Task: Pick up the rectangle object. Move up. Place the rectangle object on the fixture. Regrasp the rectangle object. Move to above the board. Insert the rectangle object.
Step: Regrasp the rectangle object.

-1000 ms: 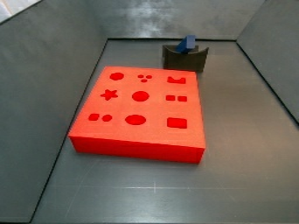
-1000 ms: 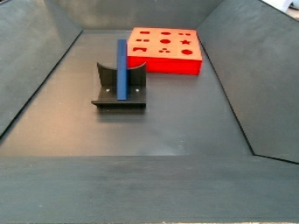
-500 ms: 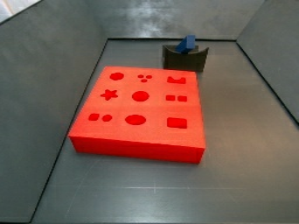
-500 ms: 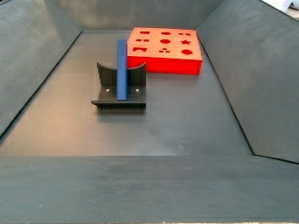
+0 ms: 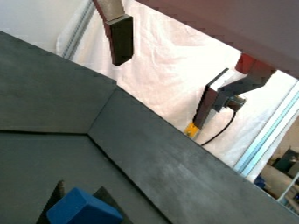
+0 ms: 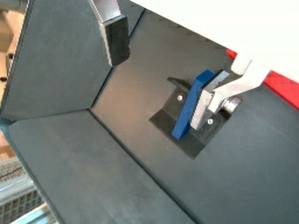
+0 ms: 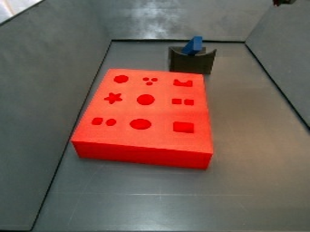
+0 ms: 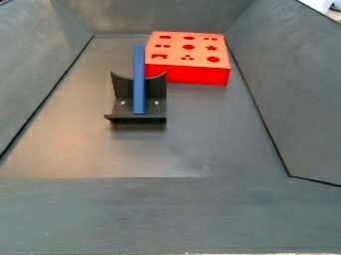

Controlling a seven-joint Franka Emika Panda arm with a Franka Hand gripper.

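The blue rectangle object (image 7: 194,44) (image 8: 139,78) stands on its edge in the dark fixture (image 7: 191,62) (image 8: 135,108), leaning against the upright. The red board (image 7: 145,113) (image 8: 186,56) lies flat beside the fixture. My gripper (image 5: 163,92) (image 6: 162,87) hangs high above the floor, open, with nothing between its fingers (image 6: 114,39). In a wrist view the rectangle object (image 6: 191,107) and fixture (image 6: 181,122) lie far below, partly behind one finger. Another wrist view shows the block's blue end and part of the dark fixture.
Grey sloping walls (image 8: 40,90) ring the floor on all sides. A corner of the board (image 6: 281,87) shows past the fixture. White sheeting and a frame (image 5: 176,66) stand beyond the wall.
Nothing on the floor has moved. A small dark shape now shows at the top right edge of a side view.
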